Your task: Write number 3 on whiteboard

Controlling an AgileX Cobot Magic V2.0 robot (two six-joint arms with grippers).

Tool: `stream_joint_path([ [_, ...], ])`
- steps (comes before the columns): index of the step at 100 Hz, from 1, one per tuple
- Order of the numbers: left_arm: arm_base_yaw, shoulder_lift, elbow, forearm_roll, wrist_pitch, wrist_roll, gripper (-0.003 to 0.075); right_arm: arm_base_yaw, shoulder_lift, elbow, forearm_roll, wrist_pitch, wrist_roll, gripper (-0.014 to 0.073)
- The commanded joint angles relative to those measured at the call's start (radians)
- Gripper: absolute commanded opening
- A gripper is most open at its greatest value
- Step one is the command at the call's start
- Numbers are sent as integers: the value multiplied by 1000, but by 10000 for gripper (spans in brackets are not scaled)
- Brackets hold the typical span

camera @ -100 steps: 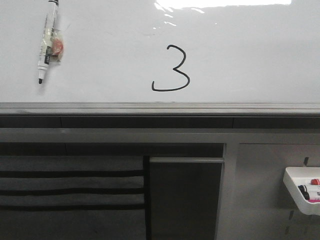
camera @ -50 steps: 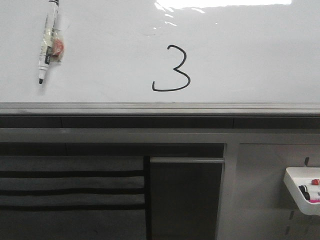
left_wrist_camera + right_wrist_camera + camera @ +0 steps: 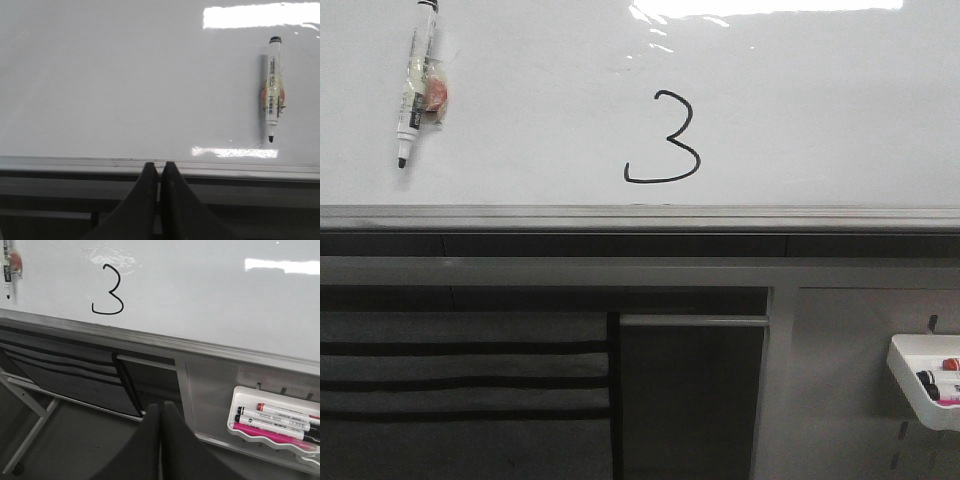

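Observation:
A thin black number 3 is drawn on the glossy whiteboard, a little above its grey metal ledge. The 3 also shows in the right wrist view. A black-tipped marker hangs upright on the board at the far left; it also shows in the left wrist view. My left gripper is shut and empty, low in front of the ledge. My right gripper is shut and empty, well below the board. Neither gripper shows in the front view.
A small white tray of markers hangs on the grey panel at the lower right; it also shows in the right wrist view. A dark slotted panel sits below the ledge at the left.

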Motion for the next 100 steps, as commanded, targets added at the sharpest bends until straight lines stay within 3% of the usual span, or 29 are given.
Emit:
stream_joint_path([
  [1, -9, -32, 2, -7, -89, -13, -18, -6, 7, -22, -19, -70, -3, -74],
  [40, -9, -32, 2, -47, -91, 84, -18, -6, 7, -22, -19, -72, -3, -74],
  [100, -7, -32, 2, -47, -91, 84, -18, -6, 7, -22, -19, -72, -3, -74],
])
